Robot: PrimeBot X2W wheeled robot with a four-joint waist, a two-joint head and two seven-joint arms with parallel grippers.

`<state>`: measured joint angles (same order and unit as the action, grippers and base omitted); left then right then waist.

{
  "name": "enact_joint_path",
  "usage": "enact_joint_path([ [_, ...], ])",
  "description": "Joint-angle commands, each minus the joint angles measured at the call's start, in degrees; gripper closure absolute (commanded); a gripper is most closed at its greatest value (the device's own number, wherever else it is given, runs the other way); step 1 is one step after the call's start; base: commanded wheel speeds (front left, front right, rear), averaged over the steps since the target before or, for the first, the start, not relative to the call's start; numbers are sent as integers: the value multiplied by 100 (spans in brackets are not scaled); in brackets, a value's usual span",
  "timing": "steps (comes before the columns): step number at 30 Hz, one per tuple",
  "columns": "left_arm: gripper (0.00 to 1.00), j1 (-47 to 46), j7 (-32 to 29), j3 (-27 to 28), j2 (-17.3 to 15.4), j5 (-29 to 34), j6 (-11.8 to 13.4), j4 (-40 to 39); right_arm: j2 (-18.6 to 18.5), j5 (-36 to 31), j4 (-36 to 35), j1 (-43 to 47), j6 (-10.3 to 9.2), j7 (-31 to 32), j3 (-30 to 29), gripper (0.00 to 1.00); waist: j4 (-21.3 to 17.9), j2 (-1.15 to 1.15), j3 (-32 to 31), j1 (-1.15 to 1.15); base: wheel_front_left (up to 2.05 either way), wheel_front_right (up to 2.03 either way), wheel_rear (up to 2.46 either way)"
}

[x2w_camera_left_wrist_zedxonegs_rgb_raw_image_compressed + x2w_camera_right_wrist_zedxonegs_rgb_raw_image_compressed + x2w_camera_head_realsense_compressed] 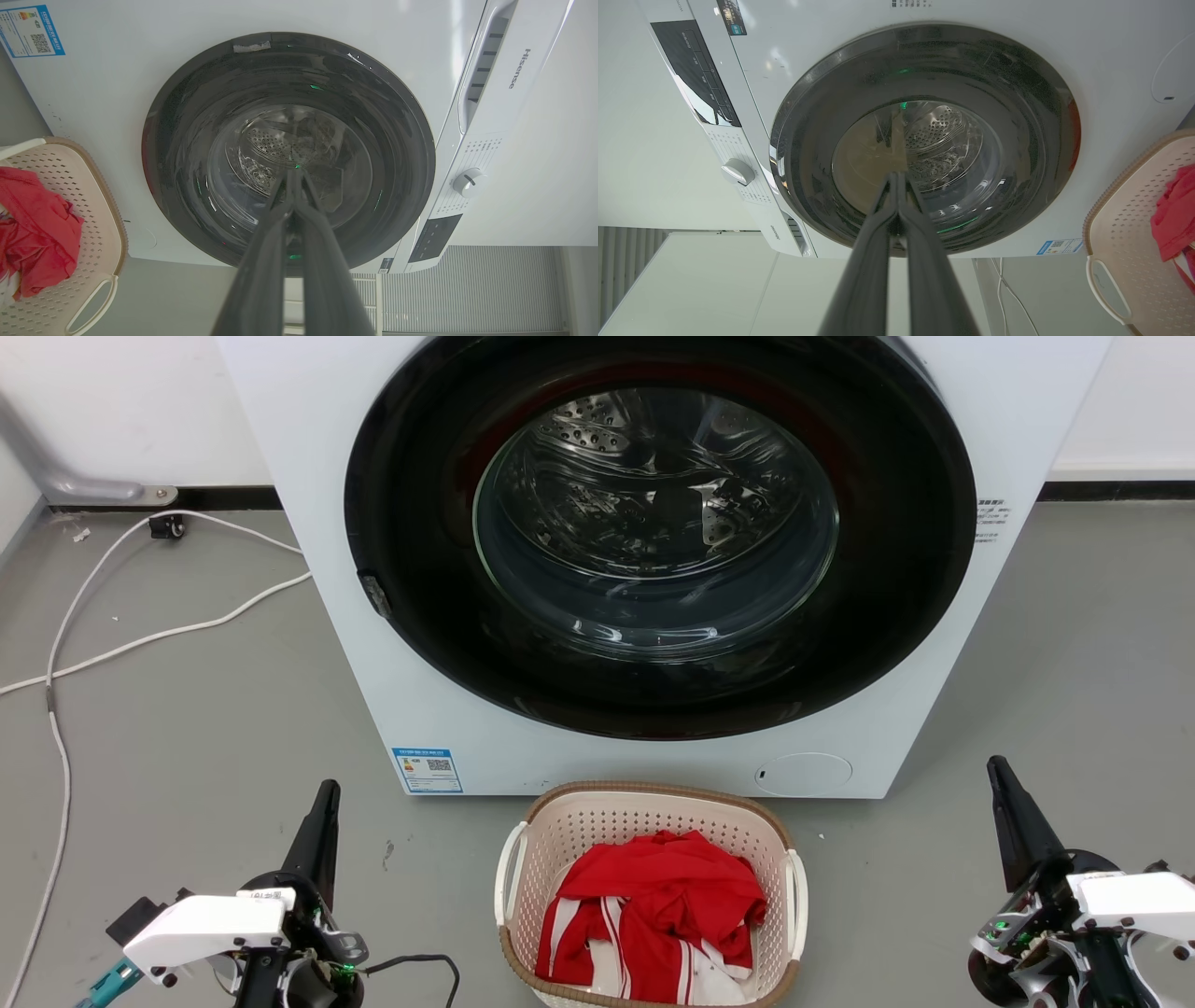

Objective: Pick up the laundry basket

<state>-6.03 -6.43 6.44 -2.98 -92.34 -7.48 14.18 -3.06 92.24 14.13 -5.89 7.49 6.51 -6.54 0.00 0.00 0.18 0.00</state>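
**Basket of red laundry on the floor before the washer, both grippers closed and empty**

The laundry basket (597, 826) stands upright on the grey floor (205, 747), just in front of the base of the white washer (308, 476) and roughly centred under its round dark door (653, 537). Inside the basket lies a crumpled red garment (667, 887) with white stripes. It covers most of the bottom and stays below the brown rim. A white handle (509, 873) sits on each short side of the basket. Through the door glass the perforated steel drum (644, 457) shows.

The left gripper (327, 795) is low at the basket's left, and the right gripper (997, 770) at its right. Both are well apart from the basket, their fingers pointing toward the washer. In the left wrist view the two dark fingers (280, 224) meet at their tips with nothing between them. The right wrist view shows the same for the other pair (920, 224) — pressed together, empty, touching nothing.

A white cable (140, 639) trails over the floor to the washer's left.
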Motion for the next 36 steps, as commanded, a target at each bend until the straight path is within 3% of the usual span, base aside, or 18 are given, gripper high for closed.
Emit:
enact_joint_path([
  [1,100,-46,-19,24,12,26,-2,1,24,-19,8,-76,0,8,-7,100,0,0,0,0,0,0,0],
  [23,100,-46,-20,26,14,28,-2,1,25,-21,8,-77,0,9,-8,100,0,0,0,0,0,0,0],
  [24,0,8,-2,-5,1,-1,0,17,1,1,14,9,0,0,1,0,0,0,0,0,0,0,0],
  [36,0,-79,391,-402,0,290,0,-193,3,-158,-276,91,0,-393,231,0,8,0,14,0,0,0,0],
])
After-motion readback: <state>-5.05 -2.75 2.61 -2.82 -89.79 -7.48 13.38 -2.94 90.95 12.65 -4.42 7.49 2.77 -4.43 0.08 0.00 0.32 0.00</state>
